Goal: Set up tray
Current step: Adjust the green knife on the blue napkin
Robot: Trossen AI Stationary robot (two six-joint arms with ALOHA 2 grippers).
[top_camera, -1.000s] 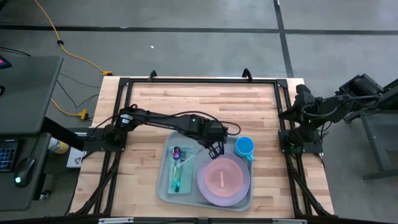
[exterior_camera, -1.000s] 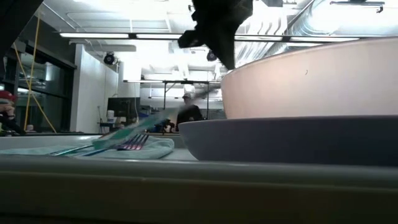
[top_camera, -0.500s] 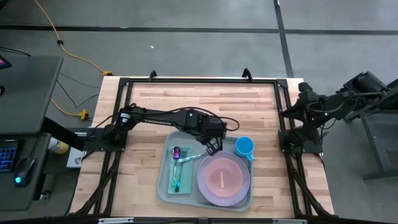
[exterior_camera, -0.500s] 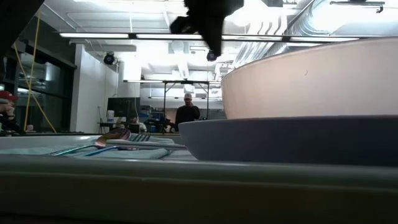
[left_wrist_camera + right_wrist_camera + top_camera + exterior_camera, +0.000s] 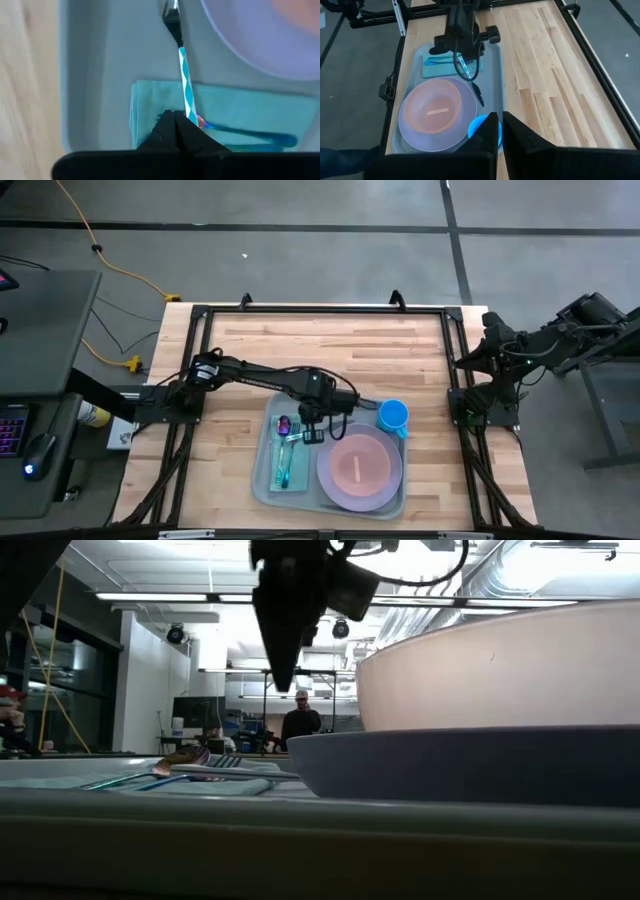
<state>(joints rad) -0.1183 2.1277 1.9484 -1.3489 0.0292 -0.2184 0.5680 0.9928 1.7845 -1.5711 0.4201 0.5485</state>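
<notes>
From above, the left gripper (image 5: 310,430) — fingers pinched shut, empty — hovers over the pale grey-green plastic tray (image 5: 262,480) at the purple plate's (image 5: 335,485) ten o'clock; its wrist view reveals a teal-striped fork (image 5: 184,75).

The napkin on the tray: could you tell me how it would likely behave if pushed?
The napkin looks thin and folded flat, so it is probably floppy and would bunch. Cutlery lies on it, so a push would likely drag that along. The tray looks smooth, so it may slide easily.
</notes>
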